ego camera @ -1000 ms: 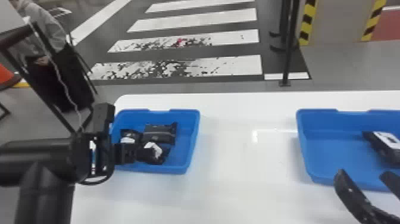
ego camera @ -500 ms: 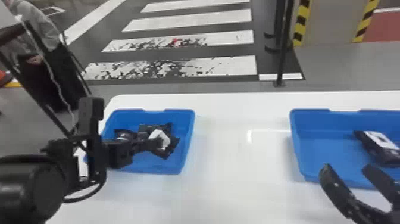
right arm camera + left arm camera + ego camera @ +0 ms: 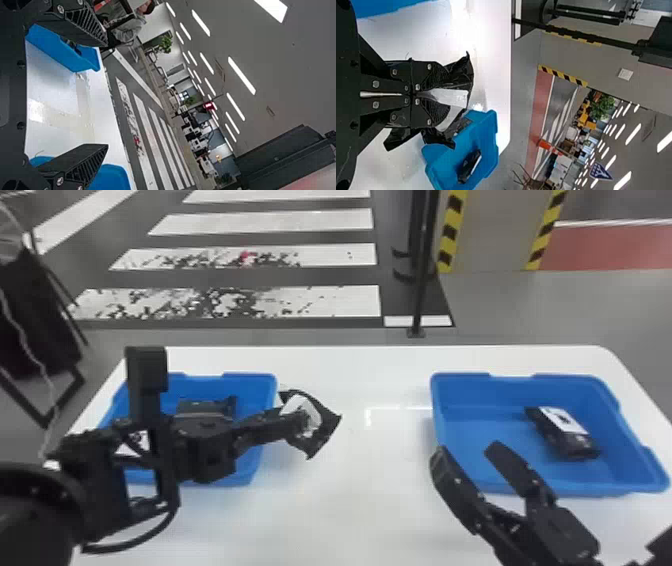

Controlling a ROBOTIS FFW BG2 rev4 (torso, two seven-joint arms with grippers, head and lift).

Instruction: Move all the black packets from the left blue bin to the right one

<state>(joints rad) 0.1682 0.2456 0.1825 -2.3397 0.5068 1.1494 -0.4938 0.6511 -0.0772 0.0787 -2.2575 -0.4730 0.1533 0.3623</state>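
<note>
The left claw point(image 3: 303, 423) has carried a black packet point(image 3: 328, 424) rightward; beneath it now is worktop point(image 3: 350, 500), not the left blue bin point(image 3: 251, 377).

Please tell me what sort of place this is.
Probably an indoor workspace or test hall: long ceiling lights overhead, crosswalk-like white stripes on the floor, and yellow-and-black hazard striping beyond the white table.

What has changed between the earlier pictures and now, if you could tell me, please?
The left tool has carried a black packet rightward out of the left bin and now holds it over the table. The right tool stays open, and the right bin keeps its one packet.
</note>
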